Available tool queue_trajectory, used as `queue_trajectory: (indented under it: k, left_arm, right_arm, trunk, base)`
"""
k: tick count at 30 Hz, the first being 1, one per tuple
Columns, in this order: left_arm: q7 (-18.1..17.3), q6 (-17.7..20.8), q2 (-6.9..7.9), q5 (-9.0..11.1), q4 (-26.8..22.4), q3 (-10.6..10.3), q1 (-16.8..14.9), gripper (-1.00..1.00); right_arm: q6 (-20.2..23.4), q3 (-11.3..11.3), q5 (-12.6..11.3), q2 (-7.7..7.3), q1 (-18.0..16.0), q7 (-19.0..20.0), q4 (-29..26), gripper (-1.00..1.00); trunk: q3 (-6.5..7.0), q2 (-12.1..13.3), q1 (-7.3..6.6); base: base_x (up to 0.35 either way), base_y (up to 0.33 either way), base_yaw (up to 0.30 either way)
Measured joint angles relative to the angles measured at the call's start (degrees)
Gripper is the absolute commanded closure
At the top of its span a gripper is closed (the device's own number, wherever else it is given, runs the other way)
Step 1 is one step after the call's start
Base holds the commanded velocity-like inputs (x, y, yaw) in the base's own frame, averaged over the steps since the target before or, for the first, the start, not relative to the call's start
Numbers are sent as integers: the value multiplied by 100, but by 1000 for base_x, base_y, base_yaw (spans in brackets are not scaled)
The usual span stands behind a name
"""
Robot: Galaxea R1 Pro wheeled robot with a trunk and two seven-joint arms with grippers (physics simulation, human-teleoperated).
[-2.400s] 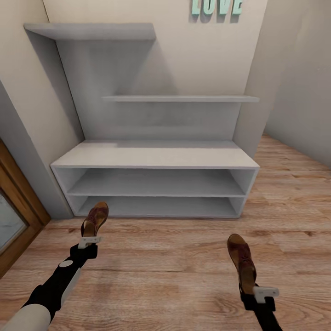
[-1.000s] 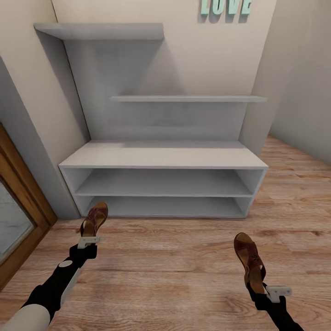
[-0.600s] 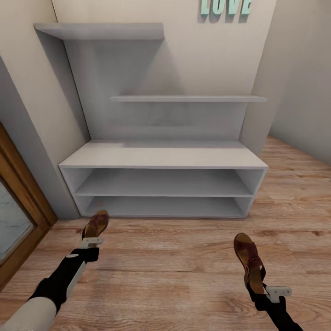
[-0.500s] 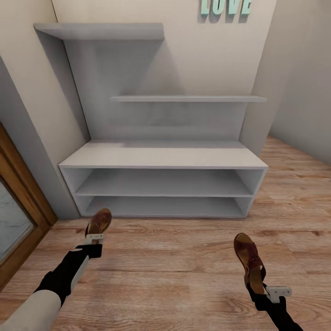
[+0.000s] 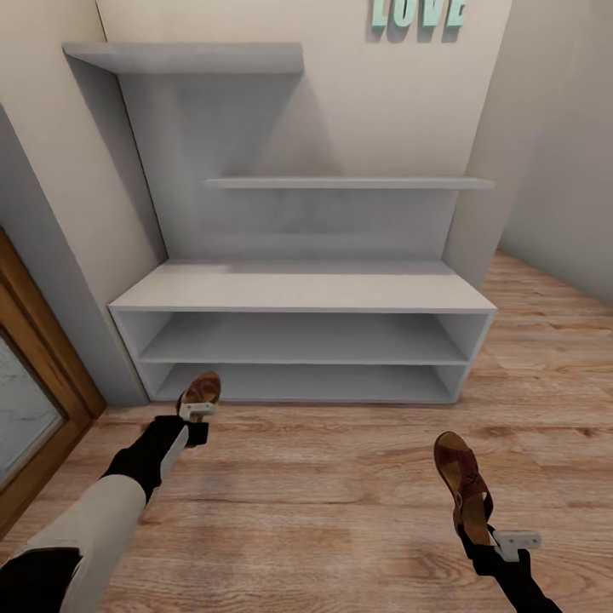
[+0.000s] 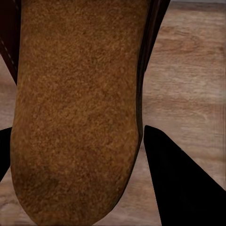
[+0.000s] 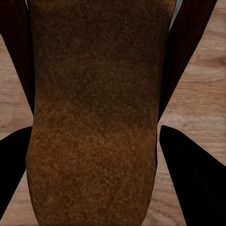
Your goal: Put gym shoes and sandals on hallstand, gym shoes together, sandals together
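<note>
The left gripper (image 5: 197, 409) is clamped on the heel of one sandal (image 5: 203, 390), held just in front of the shoe rack's (image 5: 298, 294) bottom shelf, near its left end. The right gripper (image 5: 498, 541) grips the other sandal (image 5: 462, 485) by its heel, toe pointing toward the rack, above the wood floor (image 5: 323, 511), well apart from the rack's front edge.

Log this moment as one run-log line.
left gripper: shut on left sandal, near hallstand | right gripper: shut on right sandal | shelves bare
</note>
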Motion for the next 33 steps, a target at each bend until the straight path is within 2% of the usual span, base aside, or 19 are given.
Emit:
queue_trajectory:
  k: [5,14,16,25,33]
  left_arm:
    - [3,5,-6,-18,387,-11,-229,100]
    - [-17,-13,58,-18,395,-13,-231,100]
    - [-14,-16,66,-17,395,-12,-234,100]
    - [-9,-31,68,-13,371,-4,-291,100]
    - [-8,49,74,-30,-288,-7,-315,100]
  right_arm:
    - [0,-2,0,-1,0,0,-6,100]
    - [1,-2,-8,0,0,-7,-16,100]
    - [0,2,-8,0,1,-8,-16,100]
    - [1,2,-8,0,1,-9,-14,100]
    - [-1,2,-5,0,0,-9,-8,100]
  trunk:
    - [0,0,0]
    - [0,0,0]
    - [-37,-79,44]
    - [-300,-92,68]
    - [-549,-103,88]
  base:
    - [0,0,0]
    - [0,0,0]
    - [0,0,0]
    - [0,0,0]
    - [0,0,0]
